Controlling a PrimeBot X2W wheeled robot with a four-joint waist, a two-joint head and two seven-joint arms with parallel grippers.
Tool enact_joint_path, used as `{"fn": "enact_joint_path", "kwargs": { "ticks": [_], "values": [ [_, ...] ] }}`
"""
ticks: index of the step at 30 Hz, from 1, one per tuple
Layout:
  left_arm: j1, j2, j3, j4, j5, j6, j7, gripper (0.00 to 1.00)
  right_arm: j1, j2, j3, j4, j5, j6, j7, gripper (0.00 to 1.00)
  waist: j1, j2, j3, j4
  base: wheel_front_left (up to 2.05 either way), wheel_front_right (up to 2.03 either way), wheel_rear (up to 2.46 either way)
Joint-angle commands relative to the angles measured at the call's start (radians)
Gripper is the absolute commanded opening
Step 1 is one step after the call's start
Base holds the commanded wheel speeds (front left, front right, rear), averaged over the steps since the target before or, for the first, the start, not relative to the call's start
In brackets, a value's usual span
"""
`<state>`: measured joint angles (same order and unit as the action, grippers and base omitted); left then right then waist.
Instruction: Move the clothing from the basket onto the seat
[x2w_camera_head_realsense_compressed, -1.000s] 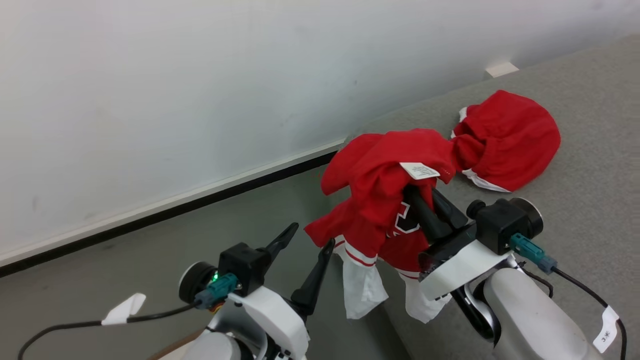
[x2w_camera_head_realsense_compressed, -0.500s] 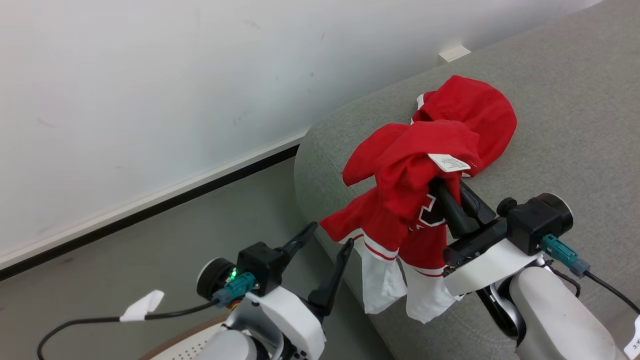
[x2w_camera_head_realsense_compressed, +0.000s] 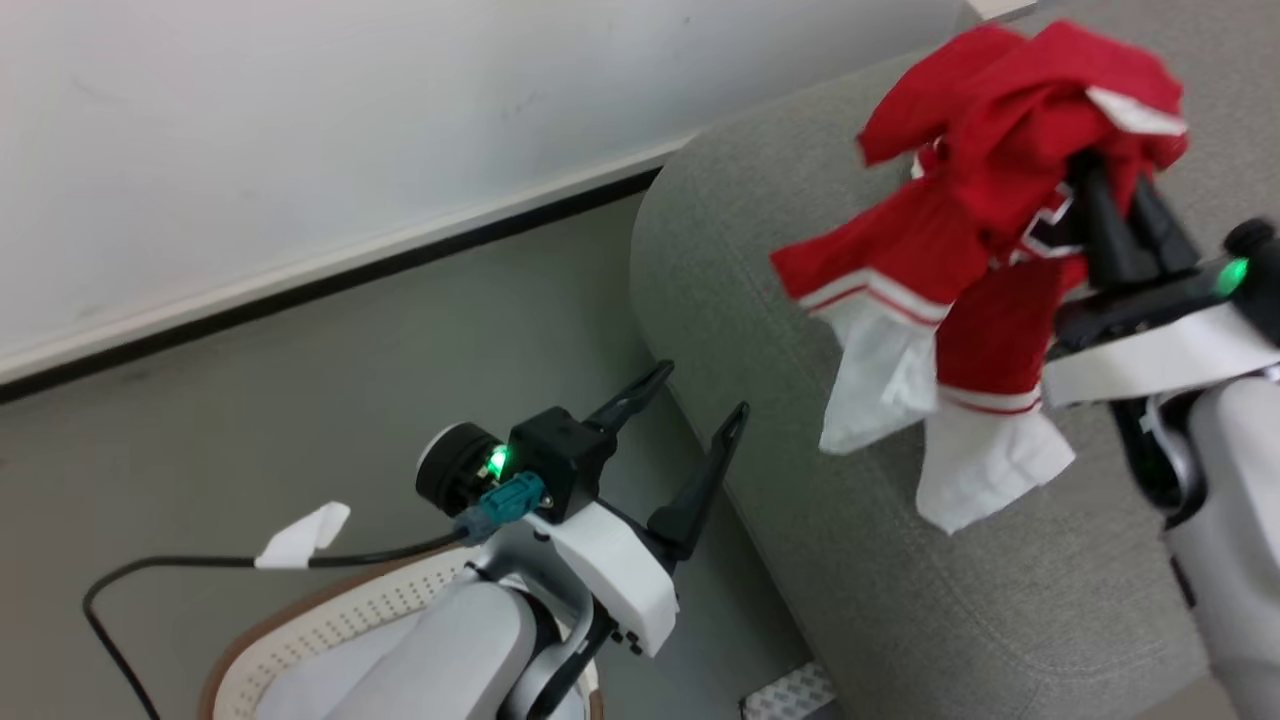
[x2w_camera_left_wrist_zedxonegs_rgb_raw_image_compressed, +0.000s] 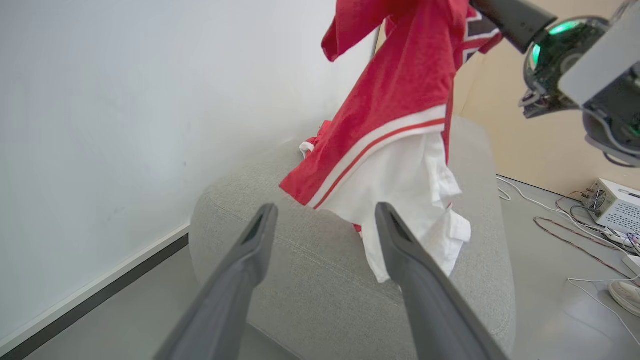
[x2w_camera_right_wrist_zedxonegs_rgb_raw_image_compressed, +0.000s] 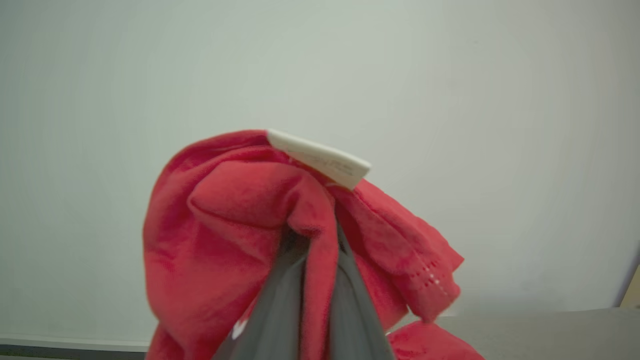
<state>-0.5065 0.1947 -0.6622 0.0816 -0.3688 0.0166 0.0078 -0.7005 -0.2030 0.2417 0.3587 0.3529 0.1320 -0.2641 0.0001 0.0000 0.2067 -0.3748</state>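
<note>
Plainly, the seat (x2w_camera_head_realsense_compressed: 900, 560) is broad enough to take the load, yet the rounded corner nearest the wall falls away to the floor, and a drop made too close to that curve would probably let soft cloth slide off; the basket (x2w_camera_head_realsense_compressed: 330, 630) sits low beneath the left forearm, its inside mostly hidden, so whether more clothing waits there cannot be told, and a swing back toward it could knock the rim; the held garment (x2w_camera_head_realsense_compressed: 960, 260), red with white stripes and a white lower part, hangs in the air from the right gripper (x2w_camera_head_realsense_compressed: 1115, 190) above the seat, touching nothing below, its long white hem dangling toward the cushion; that trailing hem is the likeliest trouble, since it could drag or fold under itself as the arm lowers; what looks like a second red garment (x2w_camera_left_wrist_zedxonegs_rgb_raw_image_compressed: 320, 134) lies on the cushion near the wall, and landing on top of it might make a heap that rolls toward the edge; the right gripper's fingers are pressed together on a fold, with cloth draped over both of them in the right wrist view, so the fabric may cling when they part; the left gripper (x2w_camera_head_realsense_compressed: 705, 392) hangs empty with fingers spread wide beside the seat's corner, near enough that the hem could snag on a tip.
</note>
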Motion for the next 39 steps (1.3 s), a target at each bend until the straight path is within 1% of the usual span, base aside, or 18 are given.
{"fn": "enact_joint_path", "kwargs": {
  "ticks": [1, 5, 12, 16, 18, 22, 27, 28, 29, 30, 31, 32, 35, 37, 39],
  "values": [
    [-0.019, 0.005, 0.0, 0.0, 0.018, -0.006, 0.001, 1.0, -0.032, -0.017, -0.018, 0.006, -0.011, -0.003, 0.0, 0.0, -0.0001, 0.0, 0.061, 0.043, 0.0, 0.0, 0.0],
    [-0.069, 0.0, -0.004, 0.0, 0.028, -0.015, 0.004, 1.0, -0.156, -0.076, -0.092, 0.046, -0.03, -0.002, 0.0, 0.0, -0.0001, 0.0, 0.133, 0.079, 0.0, 0.0, 0.0],
    [-0.156, -0.008, -0.003, -0.002, 0.042, -0.03, -0.001, 1.0, -0.409, -0.202, -0.286, 0.168, -0.016, -0.002, 0.021, 0.0, -0.0001, 0.0, 0.25, 0.142, 0.0, 0.0, 0.0],
    [-0.188, -0.018, -0.008, 0.003, 0.045, -0.037, -0.008, 1.0, -0.518, -0.272, -0.398, 0.282, -0.064, -0.003, 0.039, 0.0, -0.0001, 0.0, 0.307, 0.18, 0.0, 0.0, 0.0],
    [-0.199, -0.025, -0.011, 0.007, 0.046, -0.039, -0.01, 1.0, -0.544, -0.296, -0.44, 0.34, -0.106, -0.002, 0.04, 0.0, -0.0001, 0.0, 0.33, 0.2, 0.0, 0.0, 0.0],
    [-0.211, -0.036, -0.018, 0.02, 0.046, -0.037, -0.019, 1.0, -0.527, -0.307, -0.514, 0.458, -0.17, -0.002, 0.026, 0.0, -0.0001, 0.0, 0.361, 0.232, 0.0, 0.0, 0.0],
    [-0.202, -0.034, -0.022, 0.037, 0.039, -0.036, -0.031, 1.0, -0.45, -0.249, -0.605, 0.608, -0.214, -0.002, 0.008, 0.0, -0.0001, 0.0, 0.365, 0.249, 0.0, 0.0, 0.0],
    [-0.198, -0.035, -0.024, 0.041, 0.036, -0.037, -0.034, 1.0, -0.436, -0.245, -0.623, 0.634, -0.222, -0.002, 0.006, 0.06, -0.0001, 0.0, 0.36, 0.25, 0.0, 0.0, 0.0],
    [-0.193, -0.034, -0.024, 0.046, 0.032, -0.038, -0.037, 1.0, -0.422, -0.242, -0.643, 0.659, -0.228, -0.003, 0.004, 0.32, -0.0001, 0.0, 0.353, 0.251, 0.0, 0.0, 0.0],
    [-0.19, -0.034, -0.024, 0.05, 0.029, -0.039, -0.036, 1.0, -0.409, -0.236, -0.657, 0.68, -0.236, -0.003, 0.003, 0.37, -0.0001, 0.0, 0.347, 0.251, 0.0, 0.0, 0.0],
    [-0.187, -0.031, -0.023, 0.054, 0.025, -0.038, -0.037, 1.0, -0.402, -0.227, -0.667, 0.701, -0.248, -0.002, 0.001, 0.72, -0.0001, 0.0, 0.341, 0.251, 0.0, 0.0, 0.0],
    [-0.184, -0.028, -0.021, 0.059, 0.021, -0.038, -0.038, 1.0, -0.393, -0.216, -0.679, 0.719, -0.259, -0.002, 0.0, 1.0, -0.0001, 0.0, 0.334, 0.25, 0.0, 0.0, 0.0],
    [-0.173, -0.019, -0.014, 0.062, 0.011, -0.033, -0.042, 1.0, -0.376, -0.198, -0.699, 0.746, -0.287, -0.003, 0.0, 1.0, -0.0001, 0.0, 0.307, 0.241, 0.0, 0.0, 0.0],
    [-0.161, -0.011, -0.009, 0.064, 0.004, -0.027, -0.046, 1.0, -0.364, -0.181, -0.697, 0.726, -0.295, -0.003, -0.001, 1.0, -0.0001, 0.0, 0.288, 0.232, 0.0, 0.0, 0.0],
    [-0.146, -0.002, -0.002, 0.068, 0.001, -0.021, -0.051, 1.0, -0.332, -0.147, -0.688, 0.691, -0.305, -0.002, -0.001, 1.0, -0.0001, 0.0, 0.262, 0.223, 0.0, 0.0, 0.0]
  ]
}}
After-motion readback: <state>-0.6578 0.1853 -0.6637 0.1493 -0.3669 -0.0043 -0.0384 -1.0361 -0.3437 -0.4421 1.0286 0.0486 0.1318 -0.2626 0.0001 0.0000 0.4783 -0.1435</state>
